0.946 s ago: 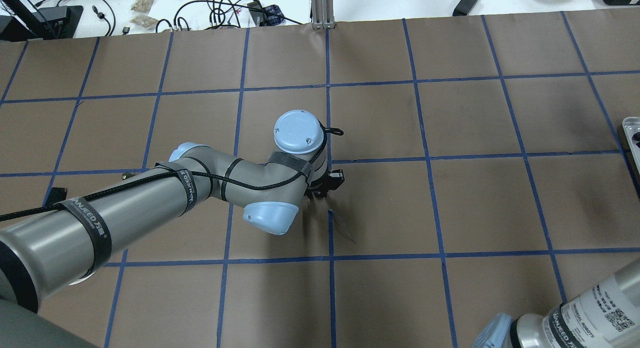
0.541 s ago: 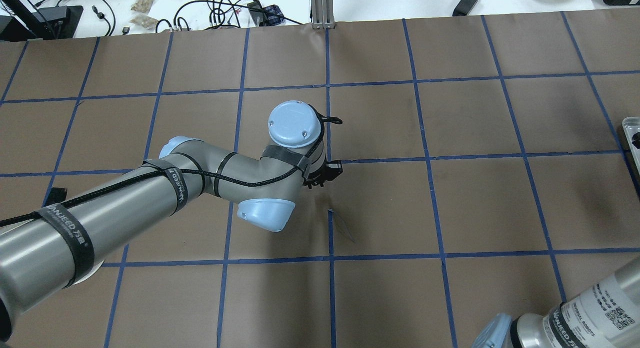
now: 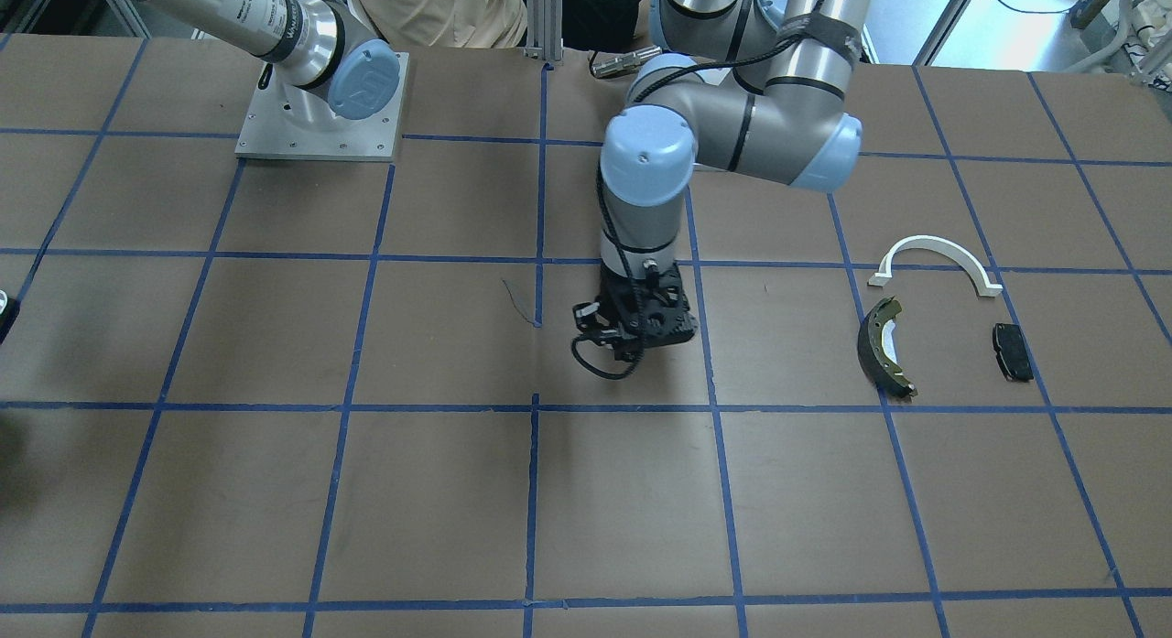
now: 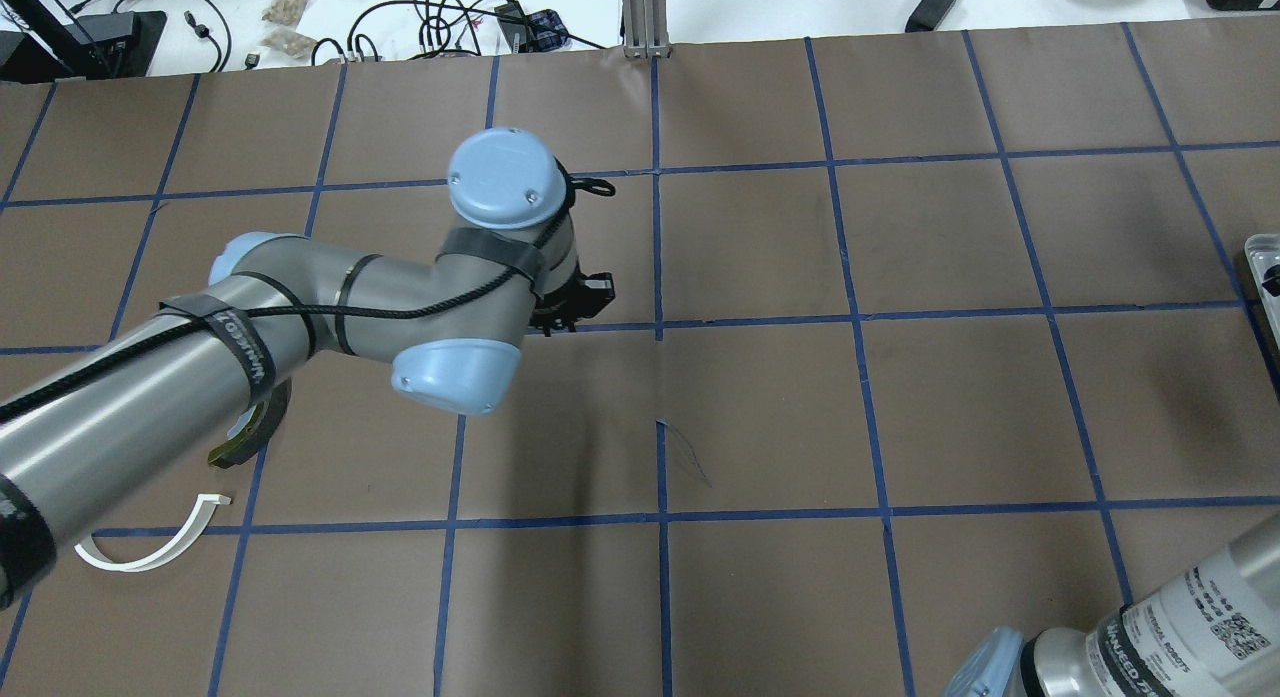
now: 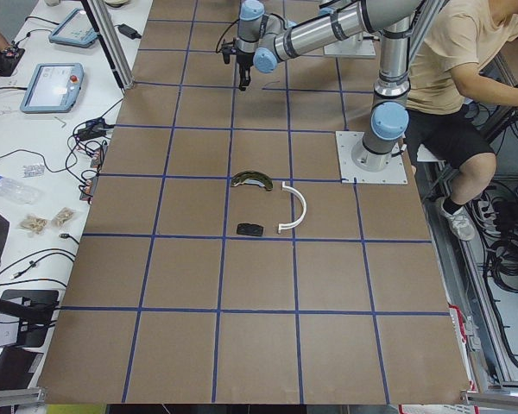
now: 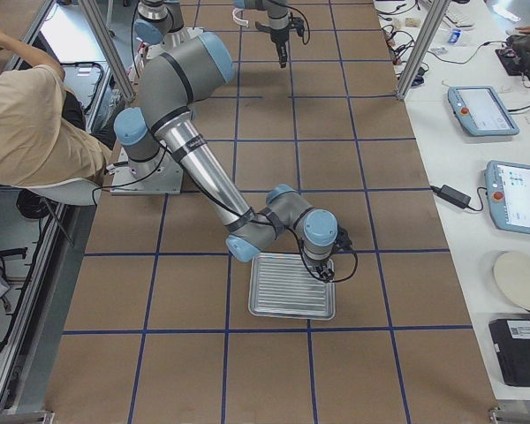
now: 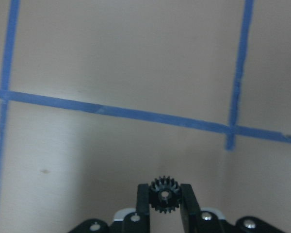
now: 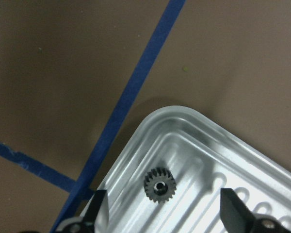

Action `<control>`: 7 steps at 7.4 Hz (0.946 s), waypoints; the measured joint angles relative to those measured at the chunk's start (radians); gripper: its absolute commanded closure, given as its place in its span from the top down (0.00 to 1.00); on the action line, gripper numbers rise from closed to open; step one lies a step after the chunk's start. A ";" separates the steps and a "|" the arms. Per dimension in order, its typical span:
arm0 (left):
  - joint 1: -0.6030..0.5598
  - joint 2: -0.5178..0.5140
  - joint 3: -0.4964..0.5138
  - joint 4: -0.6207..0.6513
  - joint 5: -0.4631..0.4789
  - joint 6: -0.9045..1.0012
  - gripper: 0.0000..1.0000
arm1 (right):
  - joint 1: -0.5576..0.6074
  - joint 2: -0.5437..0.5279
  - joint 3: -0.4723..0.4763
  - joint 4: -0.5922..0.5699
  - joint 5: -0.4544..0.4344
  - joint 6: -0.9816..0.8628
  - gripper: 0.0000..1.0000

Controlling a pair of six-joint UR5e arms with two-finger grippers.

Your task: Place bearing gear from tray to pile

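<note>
Bearing gears [image 7: 163, 195] [image 8: 158, 185]: two; tray [image 8: 208, 145]: one

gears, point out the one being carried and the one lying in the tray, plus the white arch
carried gear [image 7: 164, 194], left wrist-mounted view, on its central hub
lying gear [image 8: 158, 185], right wrist-mounted view, on its central hub
white arch [image 3: 929, 243], exterior front-facing view, on the crown of its curve
</note>
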 measured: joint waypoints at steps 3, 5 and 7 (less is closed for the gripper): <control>0.309 0.067 -0.006 -0.149 0.044 0.447 0.00 | 0.002 0.001 0.000 0.002 0.001 0.004 0.69; 0.535 0.081 -0.017 -0.188 0.077 0.765 0.00 | 0.004 0.000 -0.001 0.003 0.001 0.007 0.67; 0.735 0.062 -0.042 -0.155 0.076 1.012 0.00 | 0.006 0.001 0.000 0.003 0.002 0.010 0.59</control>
